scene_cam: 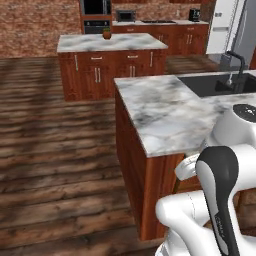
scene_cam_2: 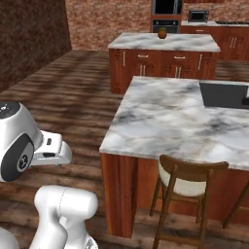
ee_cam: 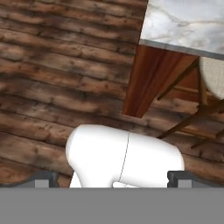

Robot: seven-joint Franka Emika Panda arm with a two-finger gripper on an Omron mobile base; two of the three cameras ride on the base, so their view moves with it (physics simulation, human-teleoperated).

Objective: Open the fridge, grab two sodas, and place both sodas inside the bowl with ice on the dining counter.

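Dark finger tips (ee_cam: 43,179), item one: my gripper (ee_cam: 113,180), seen in the hand view with its two tips set wide apart at either side, nothing between them and nothing held, pointing down over the plank floor (ee_cam: 57,65). Item two: wooden stool (scene_cam_2: 193,170) with a pale seat, tucked under the counter's long side, just beside my base on the right. Item three: the dining counter (scene_cam_2: 165,121), marble top on a reddish wood base, its near corner close in front of me; black sink (scene_cam: 215,84) and dark faucet (scene_cam: 238,61) set into its far part. Item four: smaller marble-topped island (scene_cam: 110,42) with drawers, well apart beyond open floor, a small potted plant (scene_cam: 106,33) on top. Item five: the fridge (scene_cam: 227,25), tall, pale and grey, at the far right behind the sink; it already stands open. Step in hand, as I judge it: driving to the fridge, a later stage of the task. To do it well I would keep the arm folded close, swing the base wide of the counter corner and the stool legs, pass between counter and island, and stop squarely facing the open fridge, gripper left wide for a soda.
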